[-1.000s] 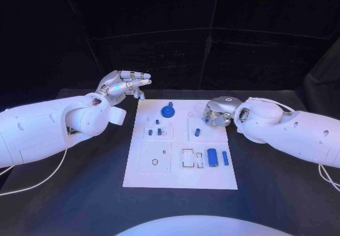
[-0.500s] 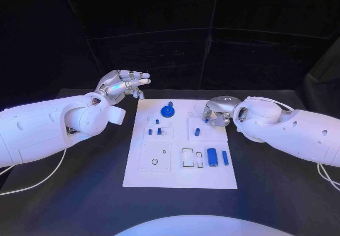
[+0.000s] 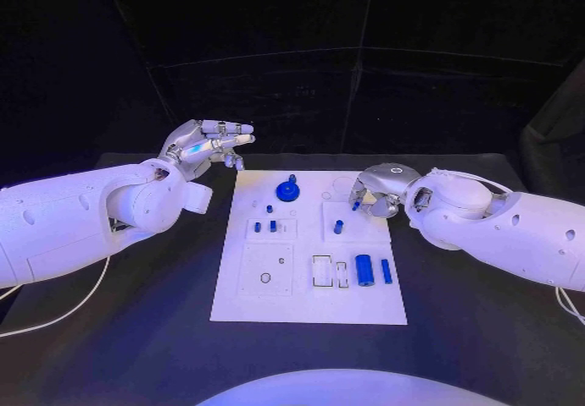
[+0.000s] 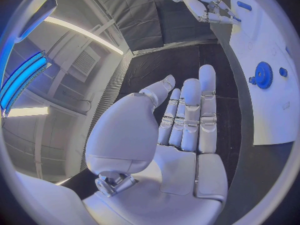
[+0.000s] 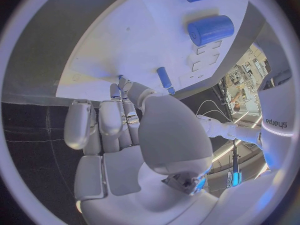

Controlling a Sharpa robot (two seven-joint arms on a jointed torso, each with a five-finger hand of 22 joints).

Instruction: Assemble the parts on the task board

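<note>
right hand (image 3: 374,196) pinching small blue part (image 3: 355,205) over board (image 3: 305,296) | left hand (image 3: 210,144) spread, empty | risk: part slips from pinch or misses its slot

task board (image 3: 311,292) mid-table | gear (image 3: 287,190) at far end — cylinder (image 3: 364,270) near-right

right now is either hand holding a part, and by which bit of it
The right hand pinches a small blue part over the task board; which part of it is gripped cannot be told. The left hand holds nothing.
</note>
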